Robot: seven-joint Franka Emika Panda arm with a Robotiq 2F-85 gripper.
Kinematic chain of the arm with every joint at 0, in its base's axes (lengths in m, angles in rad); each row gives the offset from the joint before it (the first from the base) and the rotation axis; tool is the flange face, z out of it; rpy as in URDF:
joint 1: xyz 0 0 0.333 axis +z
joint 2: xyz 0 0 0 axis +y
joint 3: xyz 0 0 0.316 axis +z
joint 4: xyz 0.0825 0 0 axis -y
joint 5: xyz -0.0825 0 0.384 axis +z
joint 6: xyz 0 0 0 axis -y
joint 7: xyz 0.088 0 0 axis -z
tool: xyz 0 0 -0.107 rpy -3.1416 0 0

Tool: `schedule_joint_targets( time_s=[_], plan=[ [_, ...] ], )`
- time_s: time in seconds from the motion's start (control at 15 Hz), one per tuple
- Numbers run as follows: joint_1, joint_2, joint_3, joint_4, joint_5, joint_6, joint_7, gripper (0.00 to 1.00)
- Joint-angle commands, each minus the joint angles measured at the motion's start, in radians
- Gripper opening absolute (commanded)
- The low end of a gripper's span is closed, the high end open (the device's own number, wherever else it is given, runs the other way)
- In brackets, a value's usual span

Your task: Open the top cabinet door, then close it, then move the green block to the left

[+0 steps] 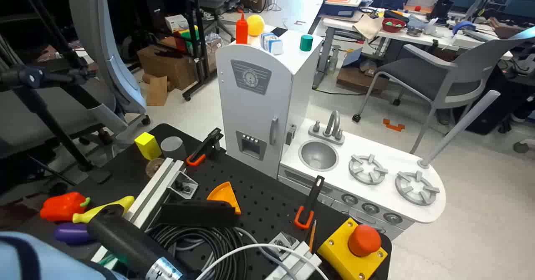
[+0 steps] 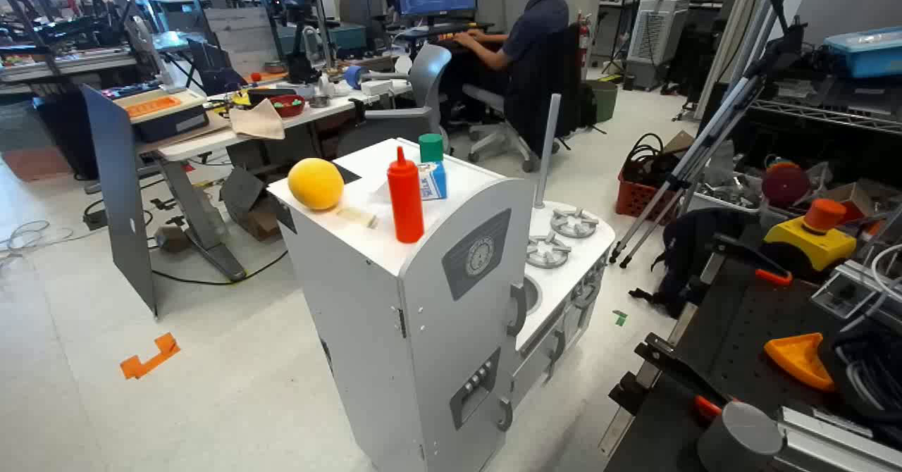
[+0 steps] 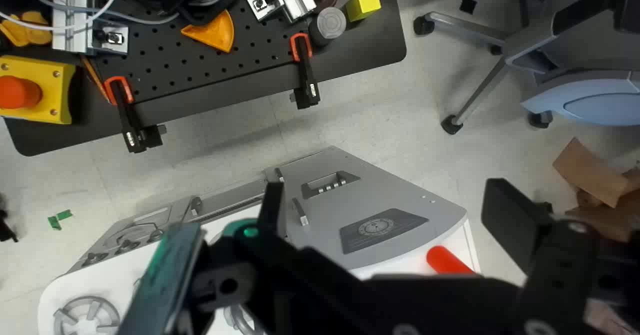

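The top cabinet door (image 1: 246, 117) is the pale grey tower front, with a grey clock plate near its top and an upright handle (image 1: 273, 131). It looks shut in both exterior views (image 2: 451, 324). The door (image 3: 320, 197) also shows in the wrist view, between my fingers. The small green block (image 1: 306, 43) stands on the tower's white top, behind the milk carton in an exterior view (image 2: 431, 148). I cannot make it out in the wrist view. My gripper (image 3: 390, 205) is open and empty, above the tower. It does not show in the exterior views.
A red bottle (image 2: 405, 201), a yellow ball (image 2: 316, 184) and a blue-white carton (image 1: 271, 44) share the tower top. The low counter beside it has a sink (image 1: 318, 154), tap and burners. A black pegboard table (image 1: 259, 204) with clamps stands in front of the tower.
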Motion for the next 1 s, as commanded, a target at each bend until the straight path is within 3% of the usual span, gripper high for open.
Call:
schedule_joint_targets(
  time_s=[0.0, 0.47, 0.93],
  plan=[
    [-0.015, 0.001, 0.012, 0.003, 0.004, -0.004, -0.004, 1.00],
    [-0.023, 0.001, 0.009, -0.015, 0.001, 0.043, -0.010, 1.00],
    [-0.064, 0.269, -0.021, 0.086, 0.032, 0.253, 0.010, 1.00]
  ],
)
